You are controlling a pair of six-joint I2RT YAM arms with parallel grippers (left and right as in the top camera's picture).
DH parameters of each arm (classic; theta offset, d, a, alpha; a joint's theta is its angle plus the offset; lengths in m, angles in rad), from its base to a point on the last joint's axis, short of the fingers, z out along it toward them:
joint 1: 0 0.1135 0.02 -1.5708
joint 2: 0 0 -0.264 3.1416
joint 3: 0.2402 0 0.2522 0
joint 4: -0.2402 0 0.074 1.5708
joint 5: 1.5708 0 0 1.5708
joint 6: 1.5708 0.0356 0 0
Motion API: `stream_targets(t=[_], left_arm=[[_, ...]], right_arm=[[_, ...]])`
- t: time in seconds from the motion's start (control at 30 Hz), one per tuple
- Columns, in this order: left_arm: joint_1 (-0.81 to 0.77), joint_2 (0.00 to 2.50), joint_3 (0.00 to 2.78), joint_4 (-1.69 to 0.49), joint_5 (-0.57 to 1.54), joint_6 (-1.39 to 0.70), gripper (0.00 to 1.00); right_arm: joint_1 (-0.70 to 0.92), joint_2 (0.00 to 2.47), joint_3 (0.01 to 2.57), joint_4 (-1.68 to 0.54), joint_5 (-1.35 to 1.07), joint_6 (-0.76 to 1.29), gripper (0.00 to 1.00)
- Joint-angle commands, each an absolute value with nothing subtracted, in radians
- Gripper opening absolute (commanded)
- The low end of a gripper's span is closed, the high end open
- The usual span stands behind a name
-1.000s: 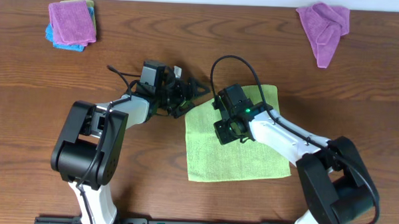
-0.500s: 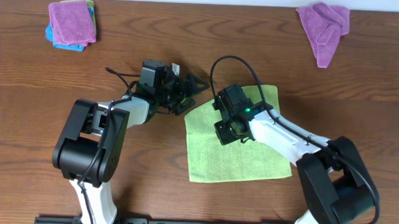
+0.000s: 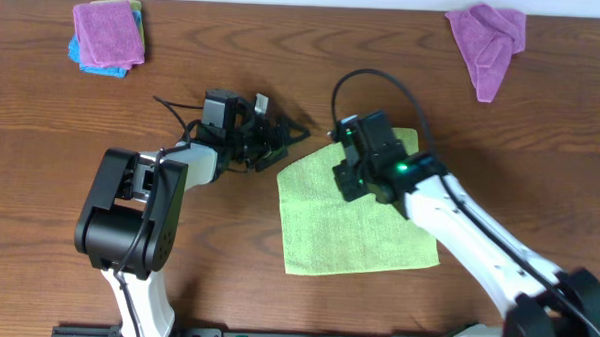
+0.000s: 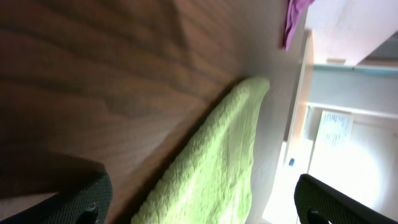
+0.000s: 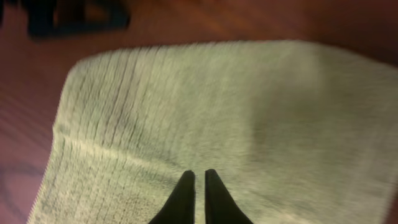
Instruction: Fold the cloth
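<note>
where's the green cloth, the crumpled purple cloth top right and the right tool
green cloth (image 3: 343, 230): overhead view, bare middle
crumpled purple cloth (image 3: 485, 35): overhead view, upper bunch
right tool (image 5: 199, 176): right wrist view, between its fingertips

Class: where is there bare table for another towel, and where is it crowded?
Free: far strip between the purple-and-blue stack and the crumpled purple cloth; near wood between the left arm's base and the cloth. Crowded: the centre, around the left gripper and right gripper.

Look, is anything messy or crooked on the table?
The green cloth lies flat but crooked, its edges slanting across the table. The purple cloth at the far right is crumpled in a heap.
</note>
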State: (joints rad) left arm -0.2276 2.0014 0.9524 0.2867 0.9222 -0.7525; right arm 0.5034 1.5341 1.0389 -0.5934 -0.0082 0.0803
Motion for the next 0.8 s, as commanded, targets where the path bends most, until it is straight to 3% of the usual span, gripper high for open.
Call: stream_targets(t=[0.0,0.17,0.47,0.77], left_arm=[[-0.223,2.040,0.928,0.187,0.881,-0.645,0.96],[-0.218,2.040,0.928,0.065,0.833,-0.596,0.96],[-0.151,2.040,0.928,-0.061,0.826,-0.548,0.96],[-0.146,2.040,0.918,-0.215,0.783,-0.519,0.95]], right_arm=[[0.449,1.508,1.056,-0.601,0.019,0.062,0.15],[0.347,1.499,1.056,-0.628,0.010,0.062,0.43],[0.108,1.500,1.056,-0.587,-0.221,0.008,0.52],[-0.024,1.538,1.056,-0.561,-0.382,-0.036,0.59]])
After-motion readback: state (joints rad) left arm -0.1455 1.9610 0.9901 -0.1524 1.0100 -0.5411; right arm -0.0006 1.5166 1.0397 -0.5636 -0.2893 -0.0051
